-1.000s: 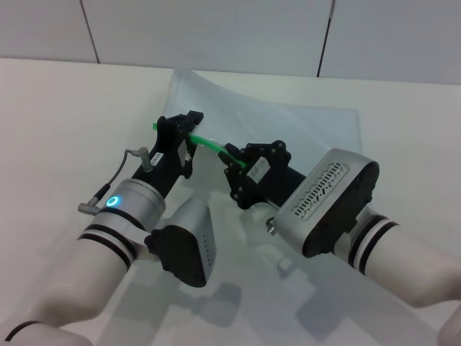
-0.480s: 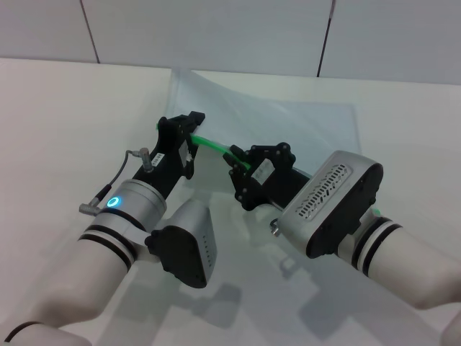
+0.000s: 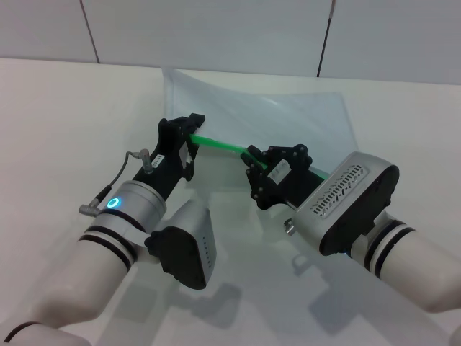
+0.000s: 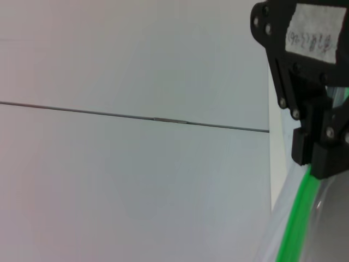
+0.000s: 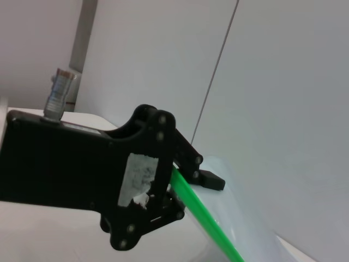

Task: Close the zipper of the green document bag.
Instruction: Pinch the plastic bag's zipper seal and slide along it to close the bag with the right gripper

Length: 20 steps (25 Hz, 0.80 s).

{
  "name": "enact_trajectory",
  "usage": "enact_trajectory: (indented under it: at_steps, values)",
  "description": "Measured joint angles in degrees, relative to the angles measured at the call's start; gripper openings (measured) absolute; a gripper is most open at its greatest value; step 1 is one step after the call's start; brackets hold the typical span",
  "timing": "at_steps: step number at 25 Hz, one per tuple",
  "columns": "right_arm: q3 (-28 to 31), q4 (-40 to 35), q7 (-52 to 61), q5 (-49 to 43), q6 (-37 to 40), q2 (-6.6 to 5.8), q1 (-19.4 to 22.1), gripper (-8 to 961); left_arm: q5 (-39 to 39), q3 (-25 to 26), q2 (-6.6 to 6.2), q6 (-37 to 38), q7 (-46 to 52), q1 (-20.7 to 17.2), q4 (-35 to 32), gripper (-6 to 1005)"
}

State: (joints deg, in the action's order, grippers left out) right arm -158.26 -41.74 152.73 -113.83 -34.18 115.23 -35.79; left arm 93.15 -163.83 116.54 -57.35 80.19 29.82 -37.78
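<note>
Head view: right gripper (image 3: 252,160), fingers gripping the zipper (image 3: 220,143), has slid away from the left gripper (image 3: 189,124), whose fingers clamp the green document bag (image 3: 288,119) end; closure is progressing.

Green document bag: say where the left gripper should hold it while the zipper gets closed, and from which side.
Hold the green document bag at the end of its zipper, coming in from the robot's left. The left gripper pinches that end now, so the strip runs taut to the right gripper, probably easing the slide.
</note>
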Motion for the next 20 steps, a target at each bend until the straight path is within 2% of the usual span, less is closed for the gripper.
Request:
enact_trajectory:
  at_steps: [20]
  values:
    - [2.29,-0.03,-0.18,-0.43,-0.01,-0.67,2.77,85,0.01,0.0,-0.09,1.61,-0.03,-0.27,0.08,79]
